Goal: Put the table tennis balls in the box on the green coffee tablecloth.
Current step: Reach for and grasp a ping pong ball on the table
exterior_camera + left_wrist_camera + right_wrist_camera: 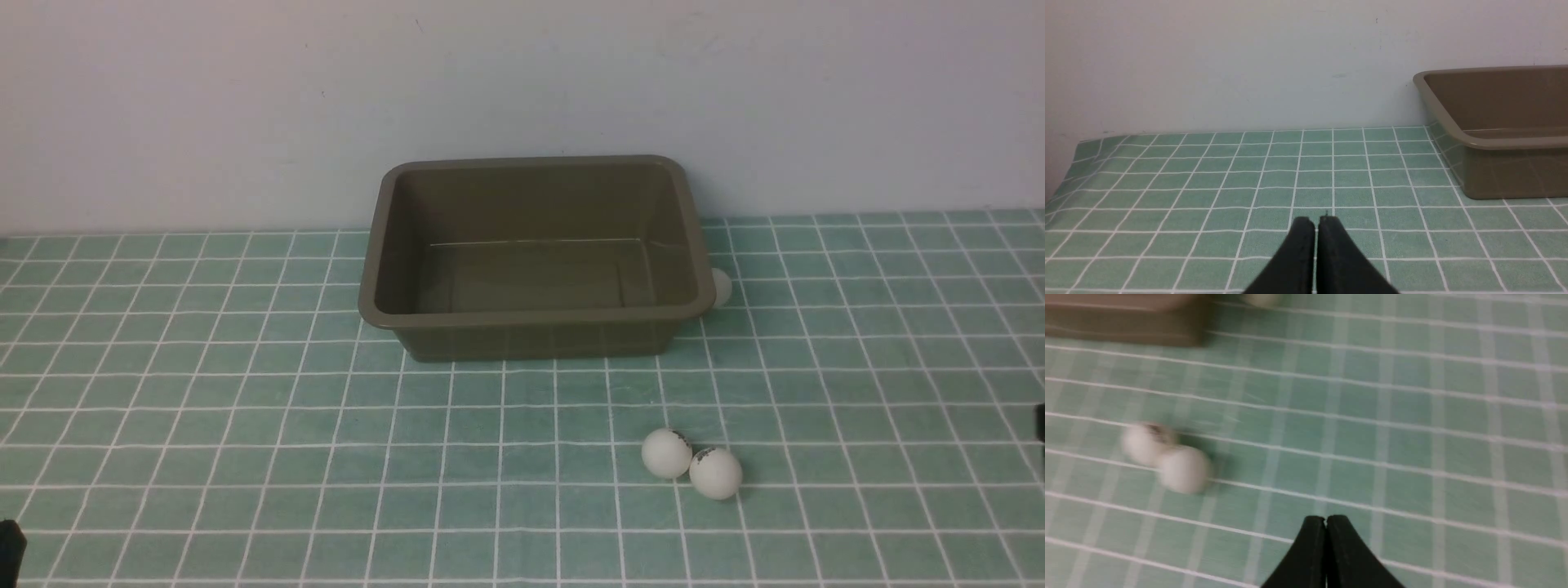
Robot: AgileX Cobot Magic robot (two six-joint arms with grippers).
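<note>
Green check, olive-brown, white, black.
Teal-green tablecloth (204, 408) gridded in thin white lines; olive-brown box (531, 314); white table tennis balls (667, 453) with dark smudges; black left end effector (1316, 222), black right end effector (1326, 518).

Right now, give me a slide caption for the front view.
Empty box on green cloth; two balls side by side in front, third ball beside its right side.
</note>
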